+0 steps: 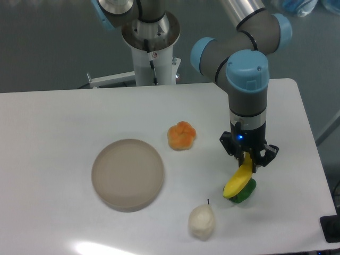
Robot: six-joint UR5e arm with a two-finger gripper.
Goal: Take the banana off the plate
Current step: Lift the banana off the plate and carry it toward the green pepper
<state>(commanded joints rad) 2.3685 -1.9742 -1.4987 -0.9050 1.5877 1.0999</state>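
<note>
The bright yellow banana point(238, 180) hangs from my gripper point(248, 161) at the right of the table, its lower end over a green object. The gripper's jaws are shut on the banana's upper end, and the banana is tilted down to the left. The round beige-tan plate point(127, 173) lies bare at the left centre of the table, well away from the gripper.
An orange lobed fruit point(181, 136) sits between the plate and the gripper. A whitish pear-shaped fruit point(202, 221) lies near the front edge. A green object point(246, 193) lies under the banana's lower end. The arm's base point(151, 48) stands at the back.
</note>
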